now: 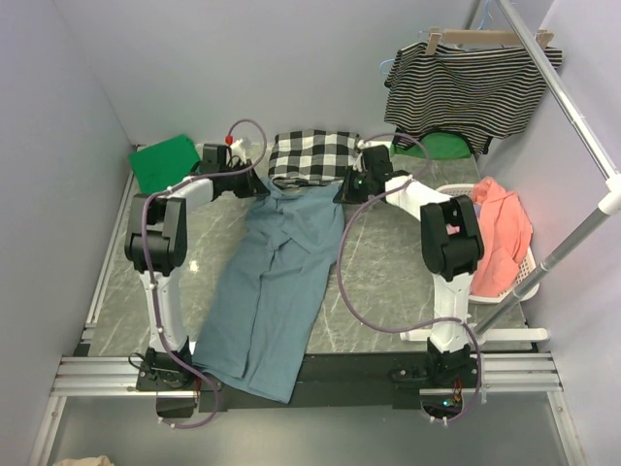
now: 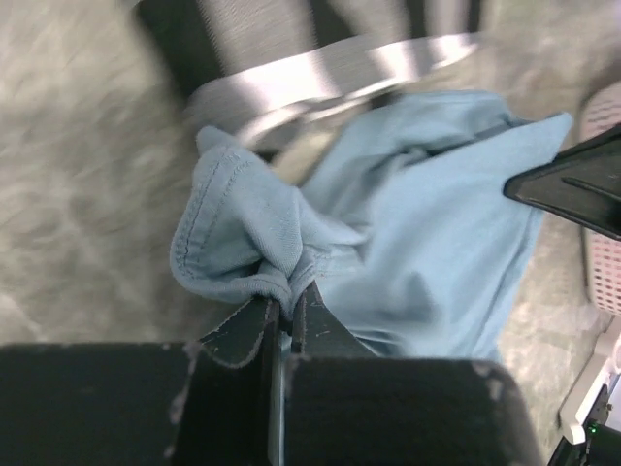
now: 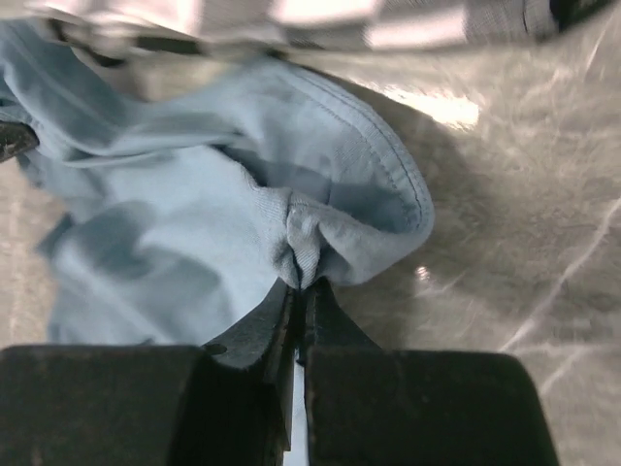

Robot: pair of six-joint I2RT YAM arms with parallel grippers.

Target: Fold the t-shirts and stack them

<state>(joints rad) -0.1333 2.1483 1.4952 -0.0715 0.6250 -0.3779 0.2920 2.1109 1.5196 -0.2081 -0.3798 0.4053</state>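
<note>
Your left gripper (image 2: 284, 307) and right gripper (image 3: 301, 287) are each clenched on the far edge of the pair of blue trousers, which lies along the bench (image 1: 388, 282). It is soft, light and limp; take it at the stitched hem.

Overhead looking down, wrist views close on trousers (image 1: 281, 282)

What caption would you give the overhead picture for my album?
The left gripper and right gripper pinch the far end of a pair of blue trousers lying on the table.
</note>
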